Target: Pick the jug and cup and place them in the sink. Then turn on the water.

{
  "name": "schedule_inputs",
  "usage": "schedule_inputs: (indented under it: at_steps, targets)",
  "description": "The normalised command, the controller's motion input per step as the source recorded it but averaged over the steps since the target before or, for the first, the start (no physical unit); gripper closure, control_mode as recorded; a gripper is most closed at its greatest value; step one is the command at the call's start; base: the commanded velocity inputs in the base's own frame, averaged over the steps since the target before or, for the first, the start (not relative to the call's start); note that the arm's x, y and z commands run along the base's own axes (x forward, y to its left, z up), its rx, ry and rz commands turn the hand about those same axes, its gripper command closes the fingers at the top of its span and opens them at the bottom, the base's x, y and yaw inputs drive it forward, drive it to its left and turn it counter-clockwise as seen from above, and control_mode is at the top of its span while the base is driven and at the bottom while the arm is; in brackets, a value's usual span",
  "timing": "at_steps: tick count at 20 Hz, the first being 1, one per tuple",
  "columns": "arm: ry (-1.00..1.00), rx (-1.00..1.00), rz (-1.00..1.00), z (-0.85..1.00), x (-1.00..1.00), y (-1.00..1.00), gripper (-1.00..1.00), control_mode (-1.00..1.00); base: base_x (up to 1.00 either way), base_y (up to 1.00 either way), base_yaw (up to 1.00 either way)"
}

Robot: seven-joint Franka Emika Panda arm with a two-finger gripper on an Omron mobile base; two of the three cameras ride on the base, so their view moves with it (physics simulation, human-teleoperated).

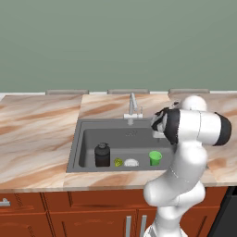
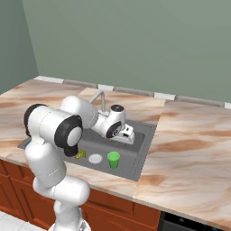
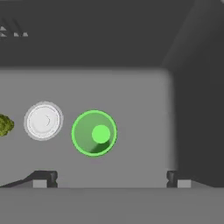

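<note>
While the marble counter (image 1: 37, 134) runs wide under a grey-green wall, the sink (image 1: 83, 143) sits recessed in it as a dark grey basin, its slim silver faucet (image 1: 132, 107) rising at the back rim. The white arm (image 1: 185, 152) bends over the basin's right part, its hand held above the sink floor. Inside the basin, the jug (image 1: 102, 155) stands upright toward the left, dark and squat with a round cap. To its right lies a small yellow-green lump (image 1: 118, 162), then the white round drain (image 1: 131, 162), and further right the cup (image 1: 155, 158), bright green and upright on the sink floor. In the right base view the cup (image 2: 113, 159) stands just beside the drain (image 2: 95, 158), below and in front of the hand. The gripper (image 3: 111, 177) hangs above the basin with its jaws spread wide and nothing between them; in the hand view the two dark fingertips (image 3: 46, 177) stand far apart, and the cup (image 3: 94, 133) shows from above as a green ring, apart from both tips, with the drain (image 3: 43, 121) near it and the lump (image 3: 5, 125) at the view's left edge.
</note>
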Motion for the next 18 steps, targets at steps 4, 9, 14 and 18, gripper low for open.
schedule_inputs:
  at_steps: [4, 9, 14, 18]
  targets:
    - [0.0, 0.0, 0.0, 0.67, -0.06, -0.01, -1.0, -1.0, 0.0, 0.0, 0.0]
    - [-0.01, 0.0, 0.0, 0.58, -0.14, 0.0, -1.0, -1.0, 0.0, 0.0, 0.0]
    - [-0.06, 0.0, 0.0, 0.32, -0.31, 0.0, -1.0, -1.0, 0.0, 0.0, 0.0]
    - [-0.02, 0.0, 0.0, 0.0, -0.11, -0.09, -1.0, -1.0, 0.0, 0.0, 0.0]
